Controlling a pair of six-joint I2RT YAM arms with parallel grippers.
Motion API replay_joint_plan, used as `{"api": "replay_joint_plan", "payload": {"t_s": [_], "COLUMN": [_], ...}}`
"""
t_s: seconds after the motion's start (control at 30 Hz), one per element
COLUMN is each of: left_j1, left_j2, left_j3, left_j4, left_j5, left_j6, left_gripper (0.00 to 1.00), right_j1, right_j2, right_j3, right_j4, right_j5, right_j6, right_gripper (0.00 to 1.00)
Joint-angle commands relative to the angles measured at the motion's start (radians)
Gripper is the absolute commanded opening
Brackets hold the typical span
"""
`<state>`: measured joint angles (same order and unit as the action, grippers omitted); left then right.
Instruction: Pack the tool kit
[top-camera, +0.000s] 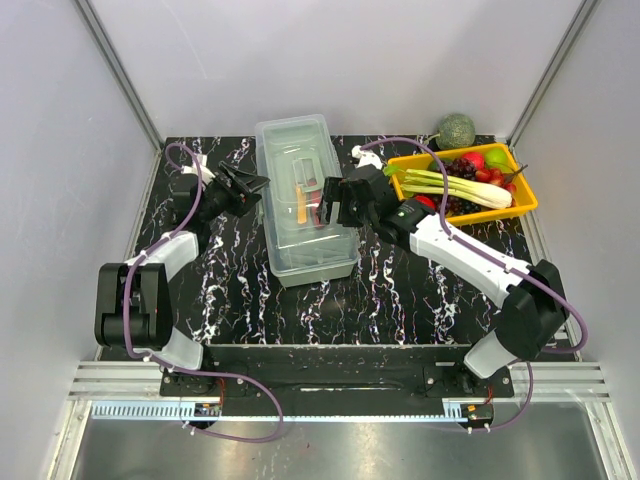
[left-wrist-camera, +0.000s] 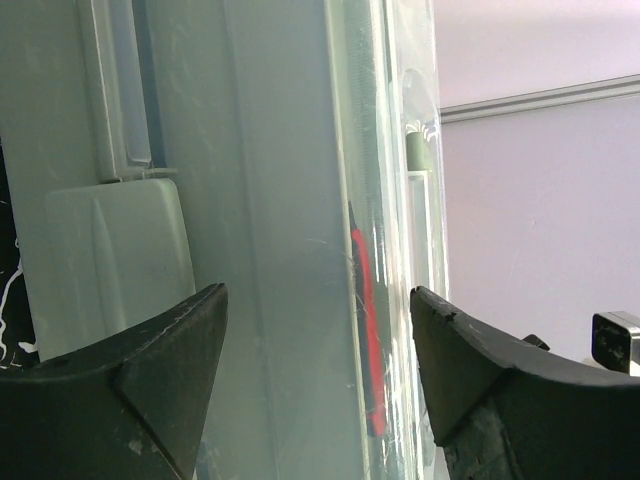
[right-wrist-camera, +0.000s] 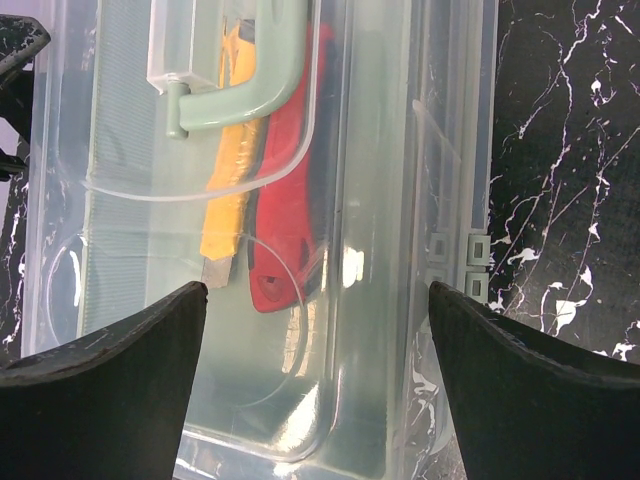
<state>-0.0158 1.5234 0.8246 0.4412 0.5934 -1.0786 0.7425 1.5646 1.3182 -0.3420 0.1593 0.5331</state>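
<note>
The tool kit (top-camera: 305, 195) is a pale grey-green box with a clear lid, standing lengthwise in the middle of the table. Its lid is down. Through the lid I see a red utility knife (right-wrist-camera: 290, 190) and a yellow utility knife (right-wrist-camera: 232, 170) under the green handle (right-wrist-camera: 250, 90). My left gripper (top-camera: 255, 190) is open against the box's left side; the box wall (left-wrist-camera: 270, 250) is in front of its fingers. My right gripper (top-camera: 328, 203) is open above the box's right half, its fingers spanning the lid (right-wrist-camera: 330, 380).
An orange-yellow tray (top-camera: 527, 205) of fruit and vegetables stands at the back right, with a green melon (top-camera: 456, 130) behind it. White side walls close in the black marble table (top-camera: 240, 290).
</note>
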Motion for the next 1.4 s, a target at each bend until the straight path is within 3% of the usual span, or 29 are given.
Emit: {"api": "replay_joint_plan", "payload": {"t_s": [0.0, 0.27, 0.57, 0.73, 0.83, 1.1, 1.23, 1.37], "left_j1": [-0.019, -0.018, 0.014, 0.103, 0.135, 0.137, 0.116, 0.044], "left_j2": [0.023, -0.005, -0.094, -0.157, -0.158, -0.02, 0.055, 0.15], "left_j3": [0.013, 0.054, 0.228, 0.194, 0.179, 0.206, 0.252, 0.338], "left_j4": [-0.048, -0.122, -0.396, -0.44, -0.544, -0.703, -0.745, -0.785], "left_j5": [0.036, 0.02, -0.069, -0.116, -0.194, -0.354, -0.383, -0.406], "left_j6": [0.029, 0.084, 0.218, 0.233, 0.282, 0.368, 0.391, 0.428], "left_gripper": [0.75, 0.75, 0.9, 0.92, 0.92, 0.78, 0.68, 0.65], "right_j1": [0.008, 0.009, 0.009, 0.001, -0.003, -0.006, -0.005, -0.006], "right_j2": [0.086, 0.094, 0.089, 0.074, 0.043, -0.052, -0.103, -0.088], "right_j3": [-0.024, -0.013, -0.005, 0.019, 0.052, 0.104, 0.087, 0.102], "right_j4": [-0.129, -0.135, -0.147, -0.179, -0.19, -0.203, -0.203, -0.216], "right_j5": [-0.012, -0.001, 0.011, 0.06, 0.074, 0.106, 0.25, 0.341], "right_j6": [-0.028, -0.021, -0.005, -0.001, -0.024, -0.068, -0.053, -0.084], "right_gripper": [0.92, 0.92, 0.91, 0.91, 0.91, 0.9, 0.79, 0.75]}}
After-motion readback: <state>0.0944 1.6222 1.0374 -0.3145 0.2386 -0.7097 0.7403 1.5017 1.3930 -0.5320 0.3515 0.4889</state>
